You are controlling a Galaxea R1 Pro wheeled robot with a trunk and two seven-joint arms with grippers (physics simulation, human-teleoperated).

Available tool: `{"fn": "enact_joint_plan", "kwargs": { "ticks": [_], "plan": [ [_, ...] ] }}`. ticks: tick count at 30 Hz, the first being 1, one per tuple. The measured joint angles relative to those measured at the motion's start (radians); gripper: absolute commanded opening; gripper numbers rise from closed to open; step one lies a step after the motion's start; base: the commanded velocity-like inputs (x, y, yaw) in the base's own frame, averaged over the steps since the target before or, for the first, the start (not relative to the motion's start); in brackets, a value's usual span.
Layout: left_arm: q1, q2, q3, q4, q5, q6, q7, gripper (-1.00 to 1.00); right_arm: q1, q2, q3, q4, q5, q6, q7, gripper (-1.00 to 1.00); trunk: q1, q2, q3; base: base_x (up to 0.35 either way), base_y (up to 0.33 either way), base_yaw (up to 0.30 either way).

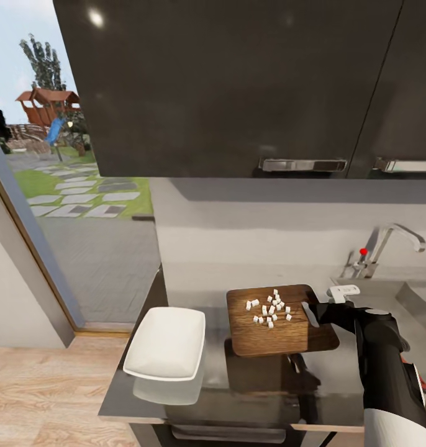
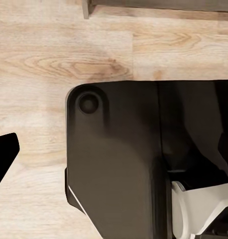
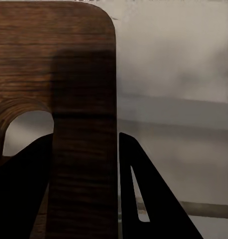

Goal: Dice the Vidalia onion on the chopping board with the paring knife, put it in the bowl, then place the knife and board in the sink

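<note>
Bowl (image 1: pixel 166 343): shallow white squarish dish, rounded corners, flared glossy sides; rests on the countertop (image 1: pixel 337 372) just left of the chopping board, near the counter's left end.

Chopping board (image 1: pixel 277 320): rectangular brown wood with dark visible grain, rounded corners and a cut-out handle slot at its right end; held slightly tilted, casting a shadow on the worktop beneath.

Vidalia onion (image 1: pixel 270 308): diced, a loose scatter of tiny pale whitish cubes on the board's upper middle.

Right gripper (image 1: pixel 313 312): black, angular fingers clamped on the board's right edge; the right wrist view shows a dark wedge-shaped finger (image 3: pixel 148 199) on each side of the wooden handle strip (image 3: pixel 84 174).

Countertop: smooth grey, faintly reflective slab under glossy dark wall cabinets (image 1: pixel 238 87) with bar handles.

Sink (image 1: pixel 418 301): grey steel basin right of the board, with a curved chrome tap (image 1: pixel 393 239) and red knob (image 1: pixel 362 251) behind it.

Left gripper: one black fingertip (image 2: pixel 4 157) over pale wood-grain floor (image 2: pixel 59 55) beside the robot's dark base (image 2: pixel 118 169); grasp state cannot be told.
</note>
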Motion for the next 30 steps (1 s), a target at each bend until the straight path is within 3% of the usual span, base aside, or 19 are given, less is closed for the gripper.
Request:
{"fn": "enact_joint_plan", "kwargs": {
  "ticks": [20,30],
  "plan": [
    [0.000,0.000,0.001,0.002,0.001,0.001,0.000,1.00,0.000,0.000,0.000,0.000,0.001,-0.001,0.000,-1.00,0.000,0.000,0.031,0.000,0.225,0.000],
    [0.000,0.000,0.000,0.005,0.000,0.000,0.000,1.00,0.000,0.000,0.000,0.000,0.000,0.000,0.000,-1.00,0.000,0.000,0.047,0.000,0.025,0.000]
  ]
}}
